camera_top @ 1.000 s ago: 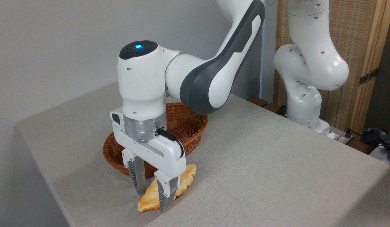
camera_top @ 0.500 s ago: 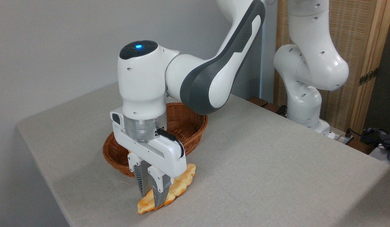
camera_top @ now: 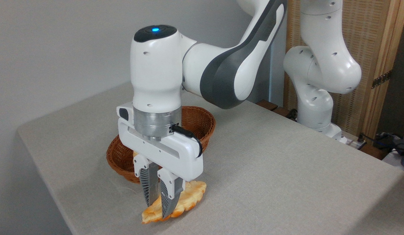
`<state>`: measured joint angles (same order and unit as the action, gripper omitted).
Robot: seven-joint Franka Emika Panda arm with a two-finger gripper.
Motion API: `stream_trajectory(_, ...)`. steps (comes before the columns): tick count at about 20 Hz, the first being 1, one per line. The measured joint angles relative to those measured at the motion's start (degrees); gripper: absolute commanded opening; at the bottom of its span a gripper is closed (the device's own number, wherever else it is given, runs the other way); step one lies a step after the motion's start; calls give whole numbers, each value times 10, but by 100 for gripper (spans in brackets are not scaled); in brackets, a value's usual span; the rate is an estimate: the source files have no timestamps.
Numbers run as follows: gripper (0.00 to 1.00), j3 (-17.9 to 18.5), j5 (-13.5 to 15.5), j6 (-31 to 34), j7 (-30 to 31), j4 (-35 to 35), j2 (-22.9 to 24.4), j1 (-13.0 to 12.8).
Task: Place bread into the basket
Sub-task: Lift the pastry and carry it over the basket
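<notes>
Nearest the camera, at the front edge of the counter: bread, golden and bumpy, pinched across its width by the pincer, fingers nearly together on either side of the loaf. Near end of the bread low, just at the cloth or barely clear of it; hard to tell which. Far end tilted up a little toward the right.

Just behind: basket, brown wicker, its near rim close to the pincer body and partly hidden by it. A pale scrap visible at the inside of the rim below the wrist, too small to identify.

Further back: arm bent over, blue light on top of the wrist housing; base at the far right.

Step in hand, by judgement: lifting after the grasp. Next move: raise enough for the loaf's drooping end to clear the rim, carry back over the basket, lower, spread the pincer. Risk: long loaf pivoting in the narrow grip, or catching the rim.
</notes>
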<state>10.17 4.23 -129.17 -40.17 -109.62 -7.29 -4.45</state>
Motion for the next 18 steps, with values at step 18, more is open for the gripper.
stream_trajectory(18,44,-66,69,97,23,13,79,-9)
